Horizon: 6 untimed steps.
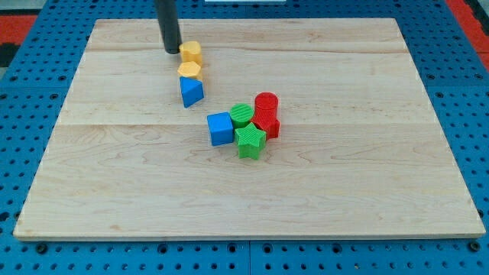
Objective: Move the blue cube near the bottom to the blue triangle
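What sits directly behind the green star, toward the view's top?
Behind the green star sit a green cylinder and two red blocks. The star covers their lower edges, so contact cannot be confirmed.

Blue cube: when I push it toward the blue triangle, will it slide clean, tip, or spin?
The blue cube sits flat and squat on smooth wood, so it will probably slide, not tip. An off-centre push would likely spin it. The green star looks to touch its right side and may get dragged. My tip is far off, by the yellow blocks; the blue triangle lies between.
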{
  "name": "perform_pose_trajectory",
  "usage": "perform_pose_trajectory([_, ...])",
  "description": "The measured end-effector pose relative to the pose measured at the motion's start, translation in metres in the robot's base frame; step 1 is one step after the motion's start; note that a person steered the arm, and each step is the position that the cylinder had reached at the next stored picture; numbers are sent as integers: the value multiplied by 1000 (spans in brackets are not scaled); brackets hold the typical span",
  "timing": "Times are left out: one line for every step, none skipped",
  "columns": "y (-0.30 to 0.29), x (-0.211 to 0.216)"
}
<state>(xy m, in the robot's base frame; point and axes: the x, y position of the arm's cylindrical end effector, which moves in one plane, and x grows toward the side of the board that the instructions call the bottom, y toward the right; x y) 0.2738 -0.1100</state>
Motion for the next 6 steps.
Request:
perform_pose_trajectory([26,1])
perform_pose_trajectory([-10,1])
perform_pose_trajectory([-68,16])
perform_pose_trajectory([-78,72])
perform_pose_trajectory([-52,148])
perform_pose_trajectory([-1,173])
